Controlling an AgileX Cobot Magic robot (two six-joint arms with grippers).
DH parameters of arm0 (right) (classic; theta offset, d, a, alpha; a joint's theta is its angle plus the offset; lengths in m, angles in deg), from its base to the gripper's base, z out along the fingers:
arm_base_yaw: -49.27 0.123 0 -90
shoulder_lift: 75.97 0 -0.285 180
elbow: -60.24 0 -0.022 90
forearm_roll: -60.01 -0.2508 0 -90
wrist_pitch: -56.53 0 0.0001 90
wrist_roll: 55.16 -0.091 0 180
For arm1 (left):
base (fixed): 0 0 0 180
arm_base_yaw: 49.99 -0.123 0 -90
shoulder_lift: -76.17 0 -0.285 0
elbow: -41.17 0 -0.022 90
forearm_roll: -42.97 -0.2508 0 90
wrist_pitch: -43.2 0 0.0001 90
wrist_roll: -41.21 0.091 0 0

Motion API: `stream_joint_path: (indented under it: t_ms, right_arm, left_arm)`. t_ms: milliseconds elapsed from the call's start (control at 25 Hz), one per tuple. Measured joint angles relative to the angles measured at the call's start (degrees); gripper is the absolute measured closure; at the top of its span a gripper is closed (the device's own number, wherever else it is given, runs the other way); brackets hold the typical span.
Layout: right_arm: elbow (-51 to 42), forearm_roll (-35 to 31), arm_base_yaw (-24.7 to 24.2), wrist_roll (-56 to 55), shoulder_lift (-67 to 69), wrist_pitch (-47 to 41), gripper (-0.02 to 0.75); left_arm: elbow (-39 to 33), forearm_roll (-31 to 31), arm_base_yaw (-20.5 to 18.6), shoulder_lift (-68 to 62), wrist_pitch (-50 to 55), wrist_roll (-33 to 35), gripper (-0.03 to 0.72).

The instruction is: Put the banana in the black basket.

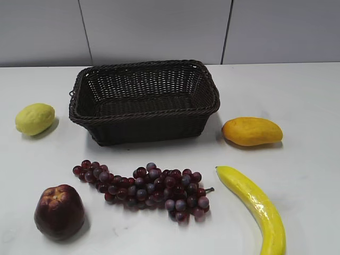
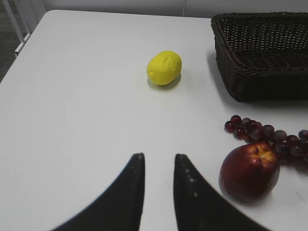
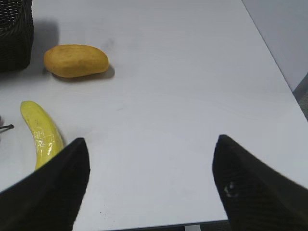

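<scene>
The banana [image 1: 254, 207] is glossy bright yellow. At 12 o'clock on the bench [image 1: 308, 95], which is plain white, the basket [image 1: 143, 101] is dark brown-black with an open woven wicker pattern and a braided rim. The mango [image 1: 251, 131] is orange-yellow; the lemon [image 1: 34, 118] is pale yellow-green with a dimpled skin. The grapes [image 1: 146, 188] mix dark red and dusty purple. The apple [image 1: 59, 211] is deep red with a yellowish patch. Both pincers, left [image 2: 156, 166] and right [image 3: 150, 159], are black.
</scene>
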Motion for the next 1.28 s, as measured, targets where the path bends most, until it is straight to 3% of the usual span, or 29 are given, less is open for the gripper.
stream_joint_path:
  t_ms: [920,1280]
  right_arm:
    - [0.4,0.6,0.0,0.1,0.1,0.2,0.115]
    - [3.6,0.9,0.0,0.1,15.5,12.4,0.137]
  left_arm:
    - [0.0,0.0,0.0,0.0,0.0,0.0,0.486]
    - [0.0,0.0,0.0,0.0,0.0,0.0,0.486]
